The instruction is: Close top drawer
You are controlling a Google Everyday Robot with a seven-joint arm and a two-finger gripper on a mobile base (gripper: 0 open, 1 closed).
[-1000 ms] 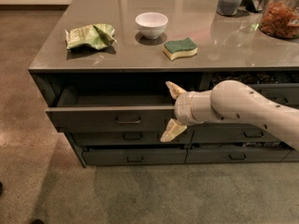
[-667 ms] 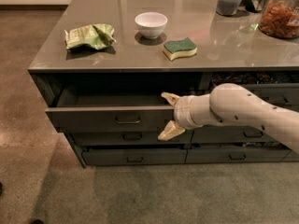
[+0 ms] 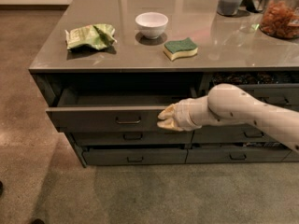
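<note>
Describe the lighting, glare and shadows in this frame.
Camera view: glare shows as pale streaks on the countertop behind the bowl; bowl and sponge cast soft shadows; the inside of the top drawer is dark under the countertop; the pale claw, by the drawer front right of the handle, is well lit.

I see the countertop as glossy, smooth grey; top drawer front matt grey. Pincer, closing up against that front, looks matt cream plastic. Bowl glossy white; sponge rough.
</note>
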